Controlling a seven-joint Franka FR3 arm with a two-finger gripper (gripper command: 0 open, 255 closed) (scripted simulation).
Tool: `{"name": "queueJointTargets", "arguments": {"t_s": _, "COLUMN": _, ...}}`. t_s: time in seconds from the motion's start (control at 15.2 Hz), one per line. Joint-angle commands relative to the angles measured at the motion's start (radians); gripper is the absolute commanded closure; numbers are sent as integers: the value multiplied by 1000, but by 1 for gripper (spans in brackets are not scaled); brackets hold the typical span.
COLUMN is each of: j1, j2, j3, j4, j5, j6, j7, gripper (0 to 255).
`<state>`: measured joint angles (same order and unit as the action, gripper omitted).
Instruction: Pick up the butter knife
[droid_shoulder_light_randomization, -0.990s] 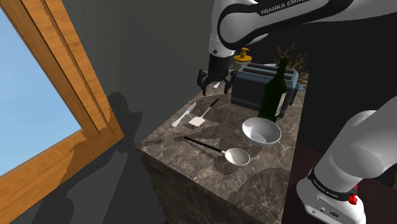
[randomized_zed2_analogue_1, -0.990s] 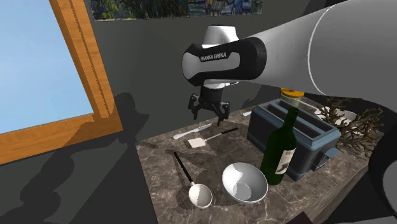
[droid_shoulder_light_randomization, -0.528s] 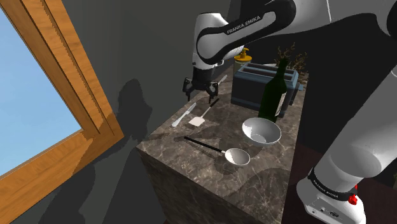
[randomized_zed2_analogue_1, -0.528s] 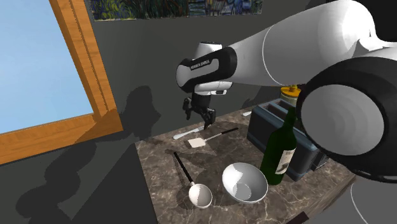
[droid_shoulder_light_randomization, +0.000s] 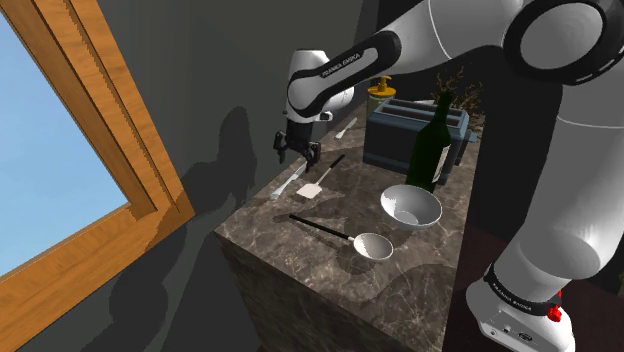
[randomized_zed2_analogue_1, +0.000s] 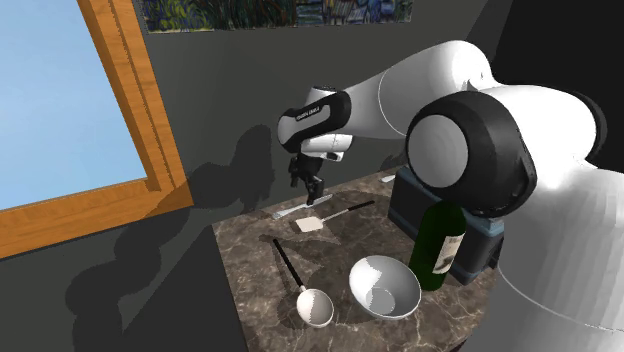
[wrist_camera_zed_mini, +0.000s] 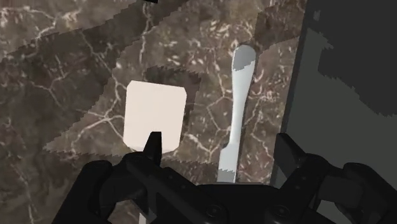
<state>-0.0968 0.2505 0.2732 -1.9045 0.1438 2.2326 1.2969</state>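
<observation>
Just beside the butter knife (wrist_camera_zed_mini: 236, 118) lies a white spatula (wrist_camera_zed_mini: 156, 118), below the hand (droid_shoulder_light_randomization: 297, 155).

Counter (droid_shoulder_light_randomization: 340, 205) dark brown marble with white veining, butter knife (wrist_camera_zed_mini: 236, 108) pale silver-grey, spatula (wrist_camera_zed_mini: 155, 118) white blade and black handle, ladle (droid_shoulder_light_randomization: 372, 245) likewise, bowl (droid_shoulder_light_randomization: 410, 207) white, bottle (droid_shoulder_light_randomization: 432, 145) dark green, toaster (droid_shoulder_light_randomization: 395, 135) slate blue-grey.

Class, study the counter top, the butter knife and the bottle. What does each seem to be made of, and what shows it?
Counter top: polished stone, likely marble; dark brown with white veins.
Butter knife: plain pale grey and smooth, possibly metal, though the flat look leaves it open.
Bottle: dark green and glossy, probably glass.
</observation>
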Motion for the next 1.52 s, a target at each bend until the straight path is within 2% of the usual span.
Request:
{"name": "queueJointTargets", "arguments": {"t_s": 0.0, "j1": 2, "j2": 83, "j3": -17, "j4": 67, "j5": 2, "j6": 18, "j7": 67, "gripper": 0}}
{"name": "queueJointTargets", "arguments": {"t_s": 0.2, "j1": 8, "j2": 158, "j3": -35, "j4": 128, "j5": 10, "j6": 37, "j7": 134, "gripper": 0}}
{"name": "queueJointTargets", "arguments": {"t_s": 0.79, "j1": 13, "j2": 212, "j3": -38, "j4": 100, "j5": 8, "j6": 117, "j7": 122, "gripper": 0}}
{"name": "queueJointTargets", "arguments": {"t_s": 0.86, "j1": 12, "j2": 211, "j3": -38, "j4": 101, "j5": 8, "j6": 115, "j7": 122, "gripper": 255}}
{"name": "queueJointTargets", "arguments": {"t_s": 1.45, "j1": 13, "j2": 212, "j3": -38, "j4": 100, "j5": 8, "j6": 117, "j7": 122, "gripper": 255}}
